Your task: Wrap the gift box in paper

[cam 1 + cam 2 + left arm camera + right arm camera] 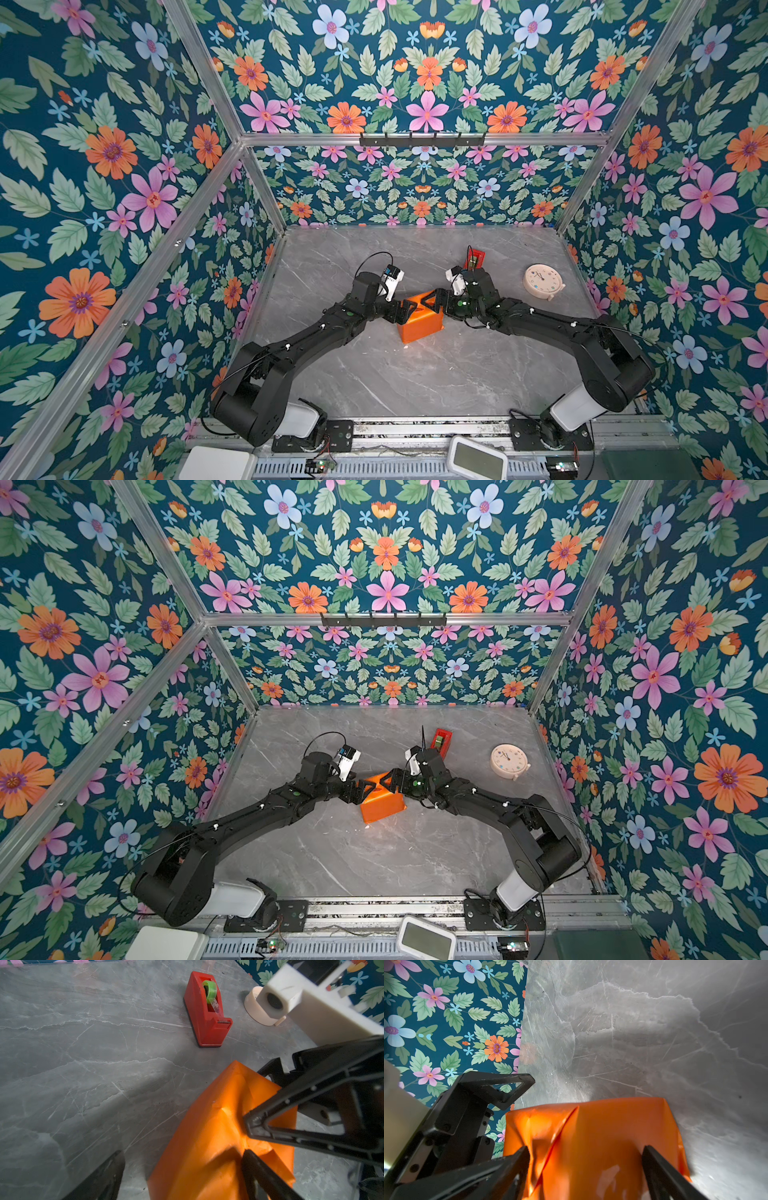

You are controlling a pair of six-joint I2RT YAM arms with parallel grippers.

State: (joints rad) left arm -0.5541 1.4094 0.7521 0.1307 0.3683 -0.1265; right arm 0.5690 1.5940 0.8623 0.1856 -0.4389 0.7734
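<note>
The glossy orange paper (419,321) (382,803) is folded round a low block in the middle of the table. The gift box itself is hidden under it. Creased folds meet on the parcel's top (602,1132) (209,1136). My left gripper (405,311) (360,791) (182,1157) is open at the parcel's left end, one finger over the top and the other out over the table. From the right, my right gripper (436,301) (389,780) (585,1150) is open over the parcel's top, its fingers either side of the fold. The two grippers nearly meet.
A red tape dispenser (476,258) (441,739) (207,1012) with a green roll stands just behind the right wrist. A pale round clock (542,282) (509,761) (254,1006) lies at the right. Floral walls close in the grey marble table (374,374) on three sides.
</note>
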